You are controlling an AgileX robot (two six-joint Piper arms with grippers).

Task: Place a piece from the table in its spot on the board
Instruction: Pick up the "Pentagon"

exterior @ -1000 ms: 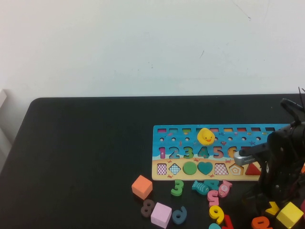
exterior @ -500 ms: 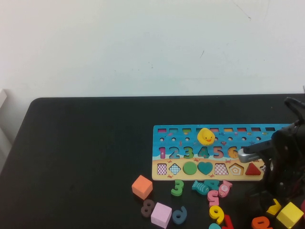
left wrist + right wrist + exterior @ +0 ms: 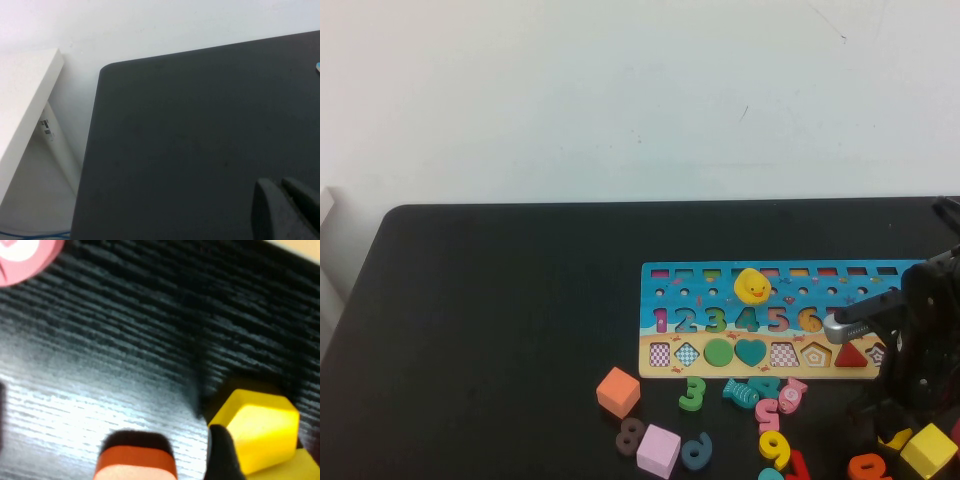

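Note:
The yellow pentagon piece [image 3: 260,427] lies on the black table [image 3: 500,300] beside the larger yellow cube [image 3: 928,450], in front of the board's right end. In the high view only a sliver of the piece [image 3: 895,438] shows under my right arm. My right gripper [image 3: 898,425] is down over it and open; one black fingertip [image 3: 225,452] sits at the piece's edge, the other is out of view. The blue board [image 3: 760,318] has an empty pentagon slot [image 3: 815,353]. My left gripper [image 3: 282,207] is shut and empty over bare table.
Loose pieces lie in front of the board: an orange cube [image 3: 618,390], a pink cube [image 3: 658,450], a yellow 9 [image 3: 775,447], several other numbers, and an orange piece [image 3: 135,460] close to the gripper. The table's front right corner is crowded.
My right arm has shifted to the right, uncovering a little more of the board's right end. The pentagon piece stays on the table.

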